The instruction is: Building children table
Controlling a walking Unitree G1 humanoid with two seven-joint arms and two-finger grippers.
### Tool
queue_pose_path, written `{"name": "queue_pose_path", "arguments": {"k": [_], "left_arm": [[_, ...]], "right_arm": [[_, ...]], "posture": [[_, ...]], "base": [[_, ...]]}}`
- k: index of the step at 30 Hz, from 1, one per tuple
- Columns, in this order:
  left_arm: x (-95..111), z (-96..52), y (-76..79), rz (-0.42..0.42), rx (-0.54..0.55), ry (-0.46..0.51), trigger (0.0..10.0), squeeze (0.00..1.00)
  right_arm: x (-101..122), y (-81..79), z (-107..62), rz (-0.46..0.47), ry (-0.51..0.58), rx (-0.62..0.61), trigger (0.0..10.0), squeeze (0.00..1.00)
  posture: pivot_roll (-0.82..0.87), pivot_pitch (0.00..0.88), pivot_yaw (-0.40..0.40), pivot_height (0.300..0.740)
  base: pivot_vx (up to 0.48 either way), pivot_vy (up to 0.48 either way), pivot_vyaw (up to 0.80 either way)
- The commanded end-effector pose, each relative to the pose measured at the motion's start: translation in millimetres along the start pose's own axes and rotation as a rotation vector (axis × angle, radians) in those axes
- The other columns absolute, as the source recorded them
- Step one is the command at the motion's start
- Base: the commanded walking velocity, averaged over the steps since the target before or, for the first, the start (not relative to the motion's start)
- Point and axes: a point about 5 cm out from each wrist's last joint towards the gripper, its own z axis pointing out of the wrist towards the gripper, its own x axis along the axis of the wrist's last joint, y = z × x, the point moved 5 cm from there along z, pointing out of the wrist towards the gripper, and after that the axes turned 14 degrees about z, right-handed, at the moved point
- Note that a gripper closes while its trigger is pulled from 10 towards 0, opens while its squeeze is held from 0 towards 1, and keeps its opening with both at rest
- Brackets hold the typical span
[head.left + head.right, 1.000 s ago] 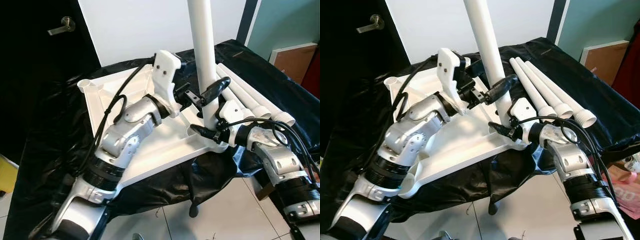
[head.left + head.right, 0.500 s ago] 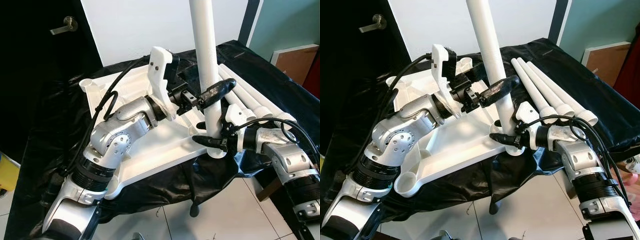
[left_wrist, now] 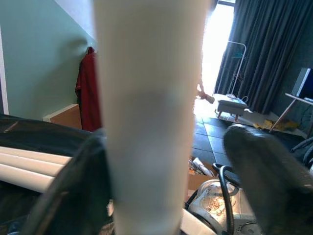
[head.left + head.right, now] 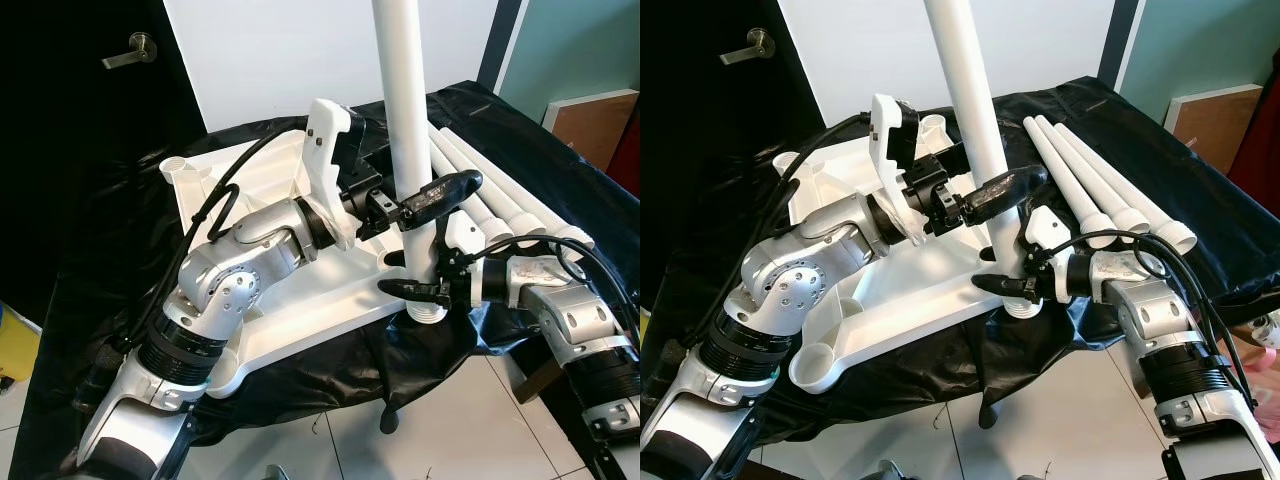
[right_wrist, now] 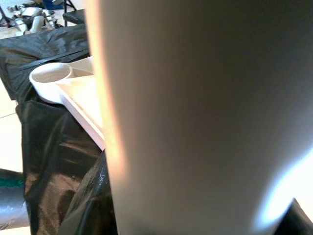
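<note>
A white table top (image 4: 262, 172) lies upside down on a black-draped surface. One white table leg (image 4: 405, 120) stands upright at its near right corner, and I cannot tell whether its flared foot (image 4: 426, 312) sits in the socket. My left gripper (image 4: 420, 198) is open around the leg's middle, with one black finger (image 4: 445, 190) across its front. My right gripper (image 4: 414, 273) is shut on the leg just above the foot. In the left wrist view the leg (image 3: 146, 122) stands between two dark fingers (image 3: 264, 176). Close up in the right wrist view are the leg (image 5: 195, 122) and the table top's edge (image 5: 73, 93).
Three more white legs (image 4: 1110, 190) lie side by side on the black cloth (image 4: 90, 260) to the right. A dark door with a handle (image 4: 128, 48) stands at the back left and a brown board (image 4: 600, 115) at the right. Tiled floor (image 4: 440, 420) lies below the front edge.
The leg has come slightly nearer and lower at the table top's corner, with both grippers still around it. My left wrist has turned and its finger sits lower on the leg.
</note>
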Motion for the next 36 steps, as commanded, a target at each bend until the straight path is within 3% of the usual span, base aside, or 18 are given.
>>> {"name": "queue_pose_path", "arguments": {"k": [1, 18, 19, 22, 23, 30, 32, 36], "left_arm": [[14, -4.3, 46.1, -0.001, -0.440, 0.099, 0.0, 0.00], [19, -4.6, 43.5, -0.004, -0.419, 0.108, 0.0, 0.00], [17, -2.5, 41.8, 0.010, -0.400, 0.091, 10.0, 0.00], [16, -1.0, 40.5, 0.019, -0.387, 0.079, 10.0, 0.00], [17, 2.0, 36.7, 0.018, -0.355, 0.065, 10.0, 0.00], [15, 10.2, 21.3, 0.060, -0.242, 0.016, 10.0, 0.00], [9, 15.4, 7.4, 0.106, -0.139, -0.036, 10.0, 0.00], [6, 18.5, -1.4, 0.115, -0.075, -0.066, 10.0, 0.00]], "right_arm": [[3, -5.5, 5.6, -0.006, -0.006, 0.031, 10.0, 0.00], [4, -4.0, 4.8, -0.004, 0.006, 0.020, 10.0, 0.00], [6, -2.3, 4.7, -0.006, 0.020, 0.007, 10.0, 0.00], [7, -1.2, 4.5, -0.007, 0.030, -0.001, 10.0, 0.00], [12, 1.8, 4.3, 0.004, 0.053, -0.018, 10.0, 1.00], [23, 8.2, 5.9, 0.008, 0.113, -0.070, 10.0, 1.00], [26, 11.2, 10.8, 0.003, 0.143, -0.116, 10.0, 1.00], [29, 13.6, 15.7, 0.001, 0.172, -0.161, 10.0, 1.00]], "posture": [[-0.10, 0.000, 0.035, 0.740], [-0.10, 0.000, 0.034, 0.740], [-0.10, 0.000, 0.033, 0.740], [-0.10, 0.000, 0.033, 0.740], [-0.10, 0.000, 0.032, 0.740], [-0.10, 0.000, 0.032, 0.740], [-0.10, 0.000, 0.036, 0.740], [-0.09, 0.002, 0.035, 0.740]], "base": [[0.000, 0.000, 0.00], [0.000, 0.000, 0.00], [0.000, 0.000, 0.00], [0.000, 0.000, 0.00], [0.000, 0.000, 0.00], [0.000, 0.000, 0.00], [0.000, 0.000, 0.00], [0.000, 0.000, 0.00]]}}
